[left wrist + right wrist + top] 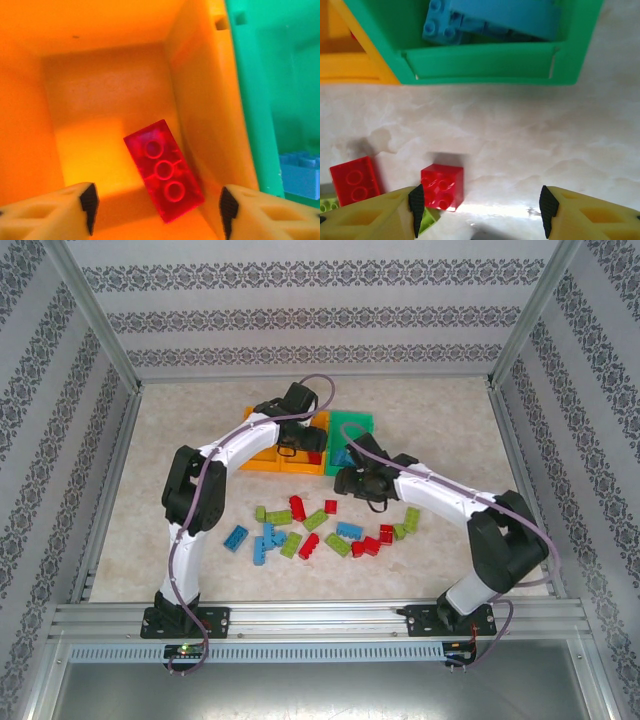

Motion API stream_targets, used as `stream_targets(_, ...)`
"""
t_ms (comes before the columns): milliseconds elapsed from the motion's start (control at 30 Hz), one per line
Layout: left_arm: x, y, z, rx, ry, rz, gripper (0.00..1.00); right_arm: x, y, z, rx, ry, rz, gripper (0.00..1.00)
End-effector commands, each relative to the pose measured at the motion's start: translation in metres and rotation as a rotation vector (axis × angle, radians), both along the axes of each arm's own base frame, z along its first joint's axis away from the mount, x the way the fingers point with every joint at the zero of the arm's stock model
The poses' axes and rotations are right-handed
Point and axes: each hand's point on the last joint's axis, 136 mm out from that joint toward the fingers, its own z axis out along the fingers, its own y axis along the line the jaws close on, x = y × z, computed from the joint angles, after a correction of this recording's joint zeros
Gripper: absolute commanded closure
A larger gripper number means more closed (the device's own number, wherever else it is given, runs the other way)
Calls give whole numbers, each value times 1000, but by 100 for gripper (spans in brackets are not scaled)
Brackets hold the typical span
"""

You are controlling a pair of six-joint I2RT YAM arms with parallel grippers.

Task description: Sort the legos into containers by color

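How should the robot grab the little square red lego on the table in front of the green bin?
Probably from straight above, pinching the square red lego across two opposite flat sides. It lies studs-up, so the top is bumpy, and the lime lego sits close to one corner.

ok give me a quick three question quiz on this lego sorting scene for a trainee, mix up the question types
1. True or false: the red brick lies inside an orange bin.
2. Which colour of bricks sits in the green bin? A red, B blue, C lime
3. Fill in: the square red brick beside the right claw rests on the ____.

Key: 1 true; 2 B, the blue bricks; 3 table
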Motion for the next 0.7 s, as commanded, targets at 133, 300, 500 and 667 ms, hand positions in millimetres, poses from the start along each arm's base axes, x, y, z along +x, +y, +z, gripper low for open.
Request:
stream_targets(133, -5, 24, 34, 28, -47, 104, 0, -6, 35, -13, 12, 34, -29, 36)
stream_targets(300, -8, 41, 53, 31, -76, 157, 1, -9, 50, -21, -33, 57, -7, 36)
stream_targets(500, -21, 69, 42, 79, -36, 208, 1, -14, 50, -39, -64, 100, -7, 38)
stream_targets(667, -30, 92, 20, 81, 27, 254, 1, -15, 50, -48, -99, 119, 9, 40)
